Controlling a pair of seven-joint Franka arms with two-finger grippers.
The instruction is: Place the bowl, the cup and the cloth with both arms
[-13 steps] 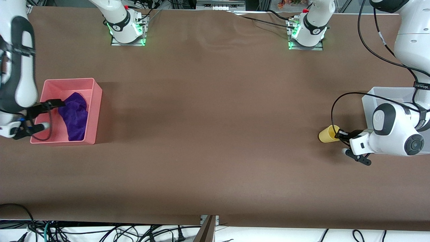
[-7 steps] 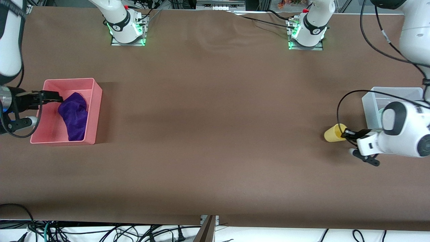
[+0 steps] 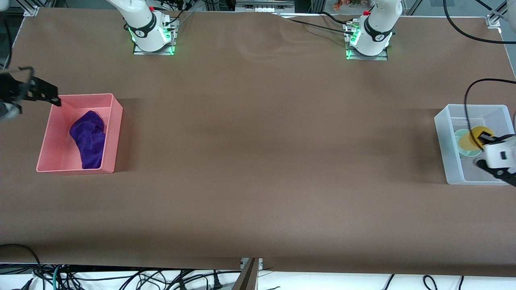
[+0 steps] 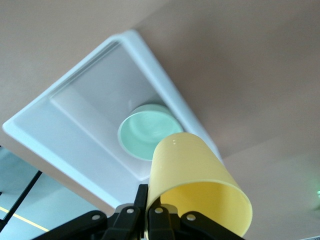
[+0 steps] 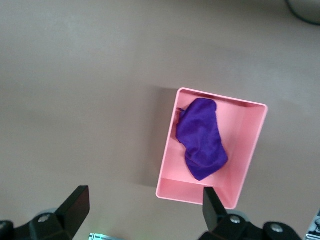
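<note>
Now the cup (image 3: 475, 137) hangs pinched in the left gripper (image 3: 485, 139) over the bowl (image 3: 463, 143) in the clear bin (image 3: 445, 139). Empty and wide open, the right gripper (image 3: 50, 96) hovers beside the pink bin (image 3: 115, 133) holding the cloth (image 3: 88, 139).

Readable text: none.
Arm bases (image 3: 153, 34): dark bands with small marks, too small to read.
Bins, cup, cloth: plain, no print visible.
Bench (image 3: 258, 161): plain brown, no signs.
</note>
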